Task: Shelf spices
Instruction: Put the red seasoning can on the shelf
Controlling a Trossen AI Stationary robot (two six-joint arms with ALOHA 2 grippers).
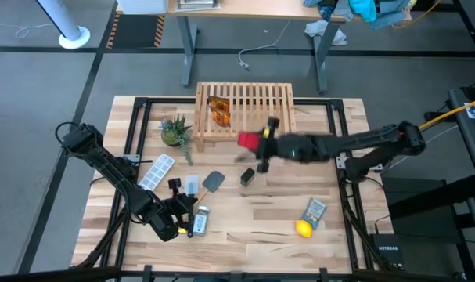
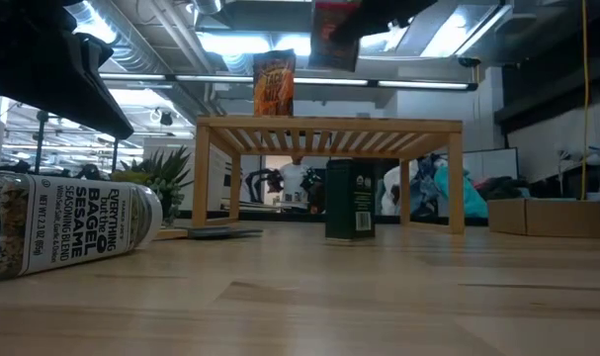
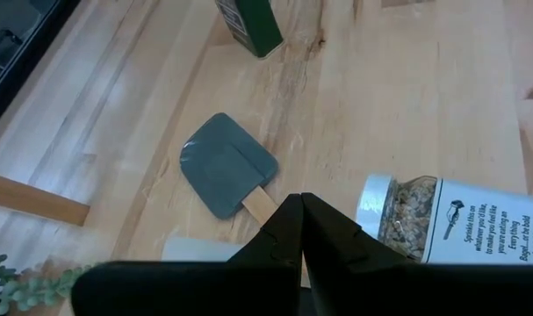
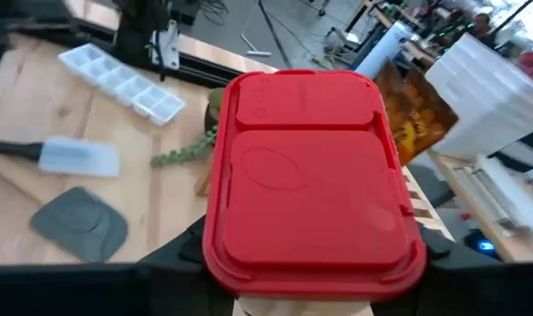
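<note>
The wooden shelf (image 1: 253,106) stands at the table's far middle, also in the low view (image 2: 329,127). An amber packet (image 1: 218,112) stands on its slatted top (image 2: 274,84). My right gripper (image 1: 257,141) is shut on the small red box (image 4: 310,175), just off the shelf's near edge and above top height (image 2: 334,35). The black box (image 1: 247,177) stands upright on the table (image 2: 351,200). The white-capped bottle (image 1: 199,222) lies on its side (image 3: 442,224) beside my left gripper (image 3: 298,211), which is shut and empty at the near left (image 1: 182,210). My right gripper pinches the red box between its two fingers, one on each long side (image 4: 215,250), near the end toward the wrist. The fingers come about level from the table's right. The box is lifted clear of the table and the shelf, its broad lid facing the wrist camera.
A small plant (image 1: 176,131) and an ice tray (image 1: 156,171) sit left of the shelf. A grey spatula (image 1: 213,182) and a pale scraper (image 1: 192,186) lie by the bottle. A lemon (image 1: 303,228) and a grey-blue packet (image 1: 314,211) lie near right.
</note>
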